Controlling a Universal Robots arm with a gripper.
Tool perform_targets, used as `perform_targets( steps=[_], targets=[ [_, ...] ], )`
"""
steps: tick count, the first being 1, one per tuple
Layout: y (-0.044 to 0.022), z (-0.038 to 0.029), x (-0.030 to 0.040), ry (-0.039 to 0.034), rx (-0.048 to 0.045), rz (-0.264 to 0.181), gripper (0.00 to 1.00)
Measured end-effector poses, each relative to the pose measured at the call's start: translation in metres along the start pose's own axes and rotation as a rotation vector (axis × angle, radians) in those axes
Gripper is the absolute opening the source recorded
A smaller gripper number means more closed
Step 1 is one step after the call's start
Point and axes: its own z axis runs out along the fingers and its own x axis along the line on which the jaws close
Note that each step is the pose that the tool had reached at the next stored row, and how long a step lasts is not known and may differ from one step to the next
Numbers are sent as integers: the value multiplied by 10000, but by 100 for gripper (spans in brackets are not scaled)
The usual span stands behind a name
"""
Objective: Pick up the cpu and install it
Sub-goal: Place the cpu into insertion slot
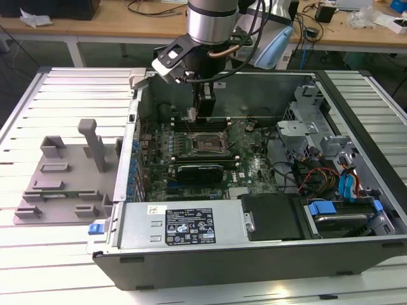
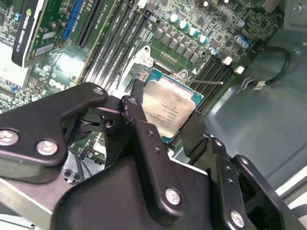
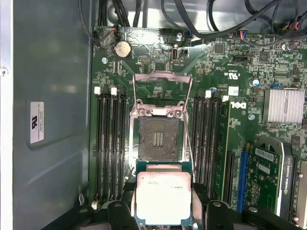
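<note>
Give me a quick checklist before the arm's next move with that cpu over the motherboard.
1. Grip: the gripper clamps the cpu by two opposite edges: ok.
2. The socket is empty: ok.
3. The load plate is raised off the socket: ok.
4. Cpu seated: not ok, it is held clear of the socket.
5. Cpu squared and keyed to the socket: cannot tell.

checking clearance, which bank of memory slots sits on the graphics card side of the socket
The bank between the open socket and the graphics card; the other bank runs along the grey case wall.
</note>
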Motion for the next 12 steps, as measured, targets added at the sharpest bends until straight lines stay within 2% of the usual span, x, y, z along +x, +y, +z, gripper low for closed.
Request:
perform_targets(
  steps=[7, 12],
  targets=[
    [-63, 20, 3, -8, 0, 2, 55],
    [-64, 36, 2, -9, 0, 2, 55]
  ],
)
